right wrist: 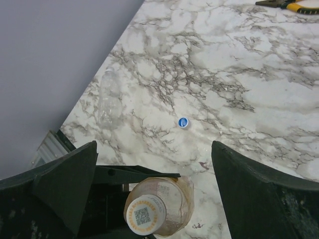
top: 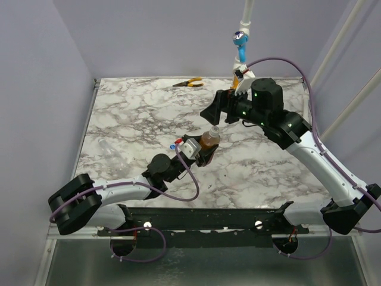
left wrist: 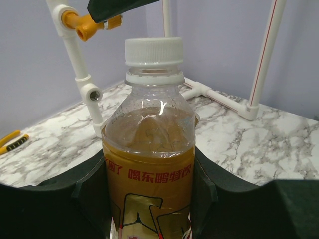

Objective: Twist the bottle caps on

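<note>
The bottle (top: 209, 138), clear with amber contents and a red-lettered label, stands upright in my left gripper (top: 204, 150), which is shut on its body (left wrist: 149, 164). A white cap (left wrist: 153, 51) sits on its neck; from above it shows a QR code (right wrist: 145, 215). My right gripper (top: 216, 111) is open and empty, above and just behind the bottle, with its fingers spread wide on either side of it (right wrist: 154, 145). A bright blue cap (right wrist: 183, 122) lies on the table left of the bottle (top: 173, 145).
An empty clear bottle (top: 112, 152) lies at the table's left (right wrist: 108, 97). Orange-handled pliers (top: 189, 83) lie at the back. A light-blue valve handle (top: 240, 39) hangs on white piping at the back right. White pipe frame (left wrist: 82, 79) stands behind the bottle.
</note>
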### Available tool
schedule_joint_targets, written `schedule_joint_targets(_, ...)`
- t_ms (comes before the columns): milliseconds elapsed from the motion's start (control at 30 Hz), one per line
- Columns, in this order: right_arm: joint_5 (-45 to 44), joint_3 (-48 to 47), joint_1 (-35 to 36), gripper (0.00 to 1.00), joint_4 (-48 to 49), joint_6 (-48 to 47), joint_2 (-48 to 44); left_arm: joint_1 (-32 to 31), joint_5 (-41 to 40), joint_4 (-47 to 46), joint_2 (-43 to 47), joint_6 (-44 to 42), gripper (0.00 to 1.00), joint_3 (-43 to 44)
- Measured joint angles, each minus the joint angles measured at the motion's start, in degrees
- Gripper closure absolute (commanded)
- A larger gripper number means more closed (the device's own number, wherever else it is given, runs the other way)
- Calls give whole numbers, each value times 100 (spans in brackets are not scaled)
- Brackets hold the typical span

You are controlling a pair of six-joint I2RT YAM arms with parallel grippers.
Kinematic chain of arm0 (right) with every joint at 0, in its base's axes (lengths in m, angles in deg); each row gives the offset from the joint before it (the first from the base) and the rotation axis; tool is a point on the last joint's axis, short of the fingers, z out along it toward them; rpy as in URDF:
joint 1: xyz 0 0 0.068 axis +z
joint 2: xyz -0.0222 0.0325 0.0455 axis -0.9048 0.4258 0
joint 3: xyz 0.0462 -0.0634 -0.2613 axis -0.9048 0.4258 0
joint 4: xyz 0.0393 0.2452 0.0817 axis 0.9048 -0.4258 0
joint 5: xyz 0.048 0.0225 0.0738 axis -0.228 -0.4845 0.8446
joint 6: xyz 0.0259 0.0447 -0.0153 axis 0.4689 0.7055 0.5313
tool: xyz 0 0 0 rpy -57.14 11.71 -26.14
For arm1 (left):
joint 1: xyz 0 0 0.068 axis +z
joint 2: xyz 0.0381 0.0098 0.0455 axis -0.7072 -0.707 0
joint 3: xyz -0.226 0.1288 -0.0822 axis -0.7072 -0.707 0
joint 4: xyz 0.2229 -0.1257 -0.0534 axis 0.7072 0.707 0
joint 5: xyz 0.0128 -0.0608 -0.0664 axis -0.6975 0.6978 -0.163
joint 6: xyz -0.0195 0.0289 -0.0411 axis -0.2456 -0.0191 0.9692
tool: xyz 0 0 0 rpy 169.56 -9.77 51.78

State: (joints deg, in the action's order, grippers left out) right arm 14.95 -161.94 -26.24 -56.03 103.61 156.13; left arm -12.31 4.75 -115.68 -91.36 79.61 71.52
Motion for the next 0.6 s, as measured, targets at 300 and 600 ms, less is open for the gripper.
schedule_joint_targets(300,-160,302,157,18,188,11,-68,348,472,374,116,621,77,33)
schedule_joint_targets(600,-726,428,623,27,326,48,-74,629,737,400,146,962,77,35)
